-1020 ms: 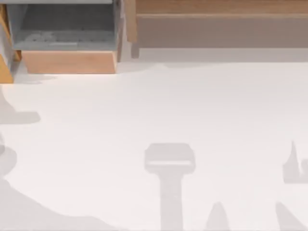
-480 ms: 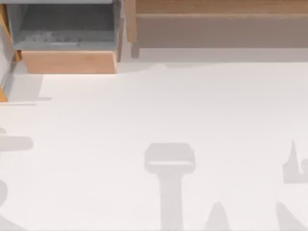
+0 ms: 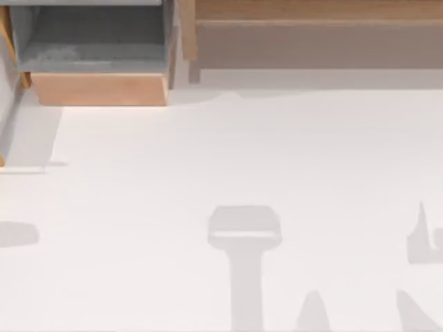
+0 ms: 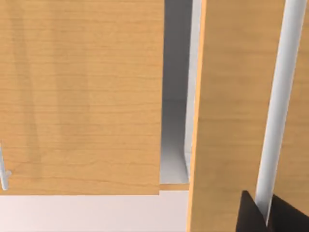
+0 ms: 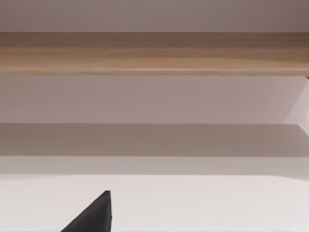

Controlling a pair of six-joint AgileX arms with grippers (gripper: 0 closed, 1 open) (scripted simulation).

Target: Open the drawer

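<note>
An open compartment sits at the table's far left, with its grey inside showing behind a plain light-orange front panel (image 3: 100,90). In the left wrist view my left gripper (image 4: 264,216) has its dark fingers (image 4: 247,215) on either side of a white bar handle (image 4: 280,111), which is fixed to a light wooden panel (image 4: 231,121). An orange sliver of wood (image 3: 1,162) shows at the top view's left edge. A dark tip of my right gripper (image 5: 94,217) hangs low over the white table and faces the long ledge.
A long wooden shelf-like ledge (image 3: 311,14) runs along the far right. Beside the handled panel stands a second plain wooden panel (image 4: 82,96), with a narrow grey gap (image 4: 175,125) between them. Grey arm shadows lie on the white table (image 3: 228,152).
The orange wooden edge at the top view's far left has slid toward the table's near side. The grey shadows at the left have moved the same way. The drawer my left gripper holds has been pulled out.
</note>
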